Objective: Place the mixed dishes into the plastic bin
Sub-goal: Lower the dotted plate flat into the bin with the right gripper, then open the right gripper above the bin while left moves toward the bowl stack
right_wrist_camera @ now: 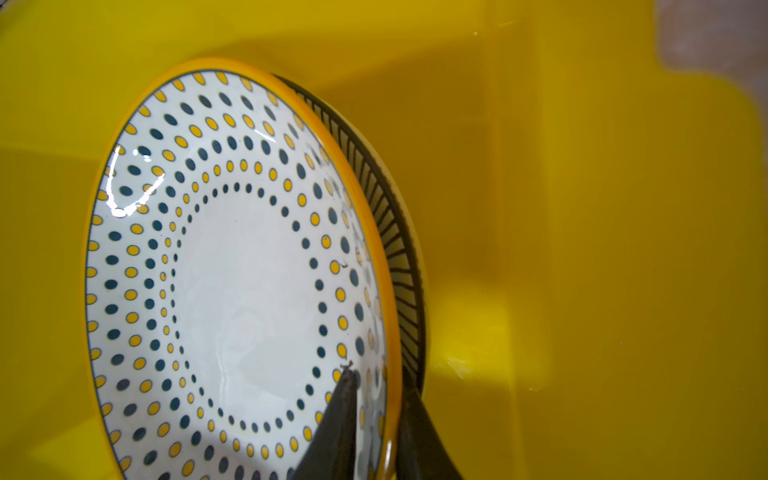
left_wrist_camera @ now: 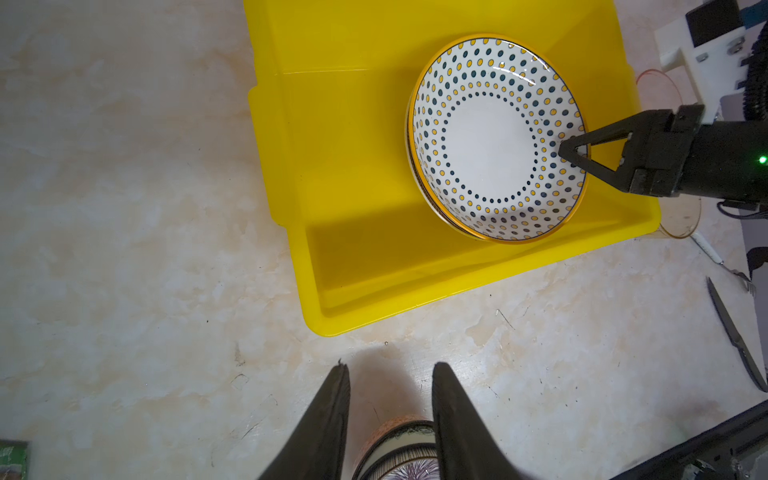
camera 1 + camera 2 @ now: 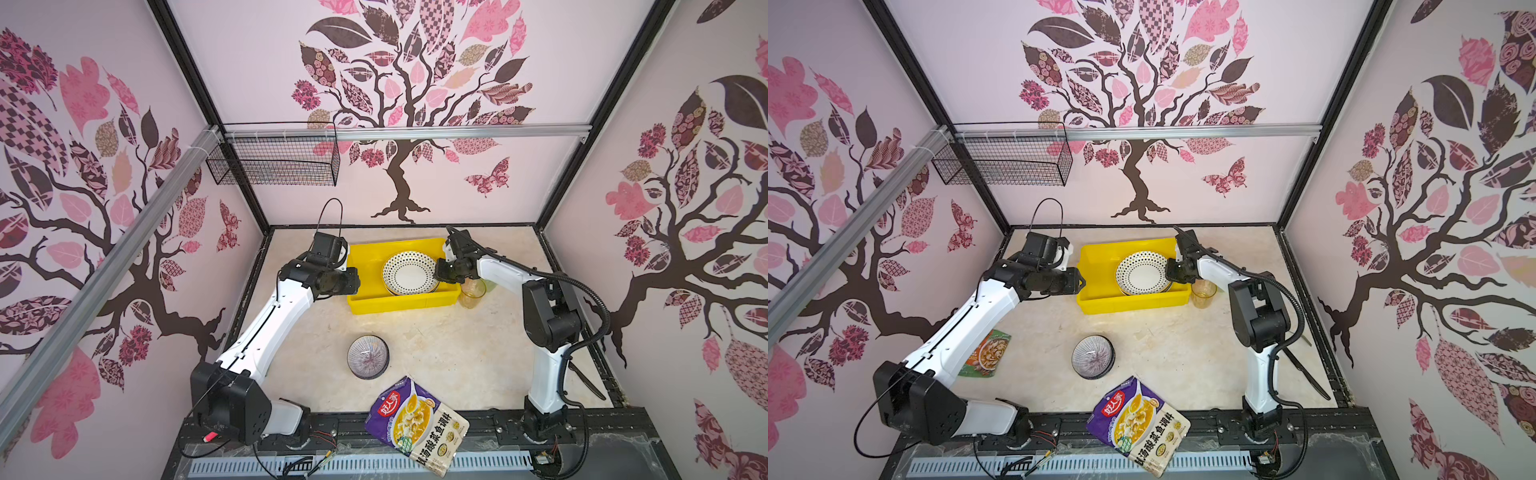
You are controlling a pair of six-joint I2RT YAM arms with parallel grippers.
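Note:
The yellow plastic bin (image 3: 399, 305) (image 3: 1129, 305) (image 2: 332, 208) (image 1: 582, 208) stands at the back of the table. A dotted, yellow-rimmed plate (image 3: 409, 272) (image 3: 1142, 274) (image 2: 490, 141) (image 1: 241, 270) lies in it on a black-striped plate (image 1: 399, 232). My right gripper (image 3: 436, 270) (image 3: 1168, 270) (image 2: 561, 151) (image 1: 380, 380) straddles the dotted plate's rim, its jaws slightly apart. My left gripper (image 2: 388, 368) hangs open and empty beside the bin's left wall. A lined bowl (image 3: 368, 356) (image 3: 1093, 356) (image 2: 399, 457) sits mid-table. An amber tumbler (image 3: 471, 295) (image 3: 1203, 293) stands outside the bin's right front corner.
A purple food pouch (image 3: 417, 424) (image 3: 1138, 424) lies over the table's front edge. Under the left arm lies a green-orange packet (image 3: 988, 353). A black knife (image 3: 586, 380) (image 2: 735, 336) and a fork (image 2: 723, 266) lie at the right. A wire basket (image 3: 274, 160) hangs on the back wall.

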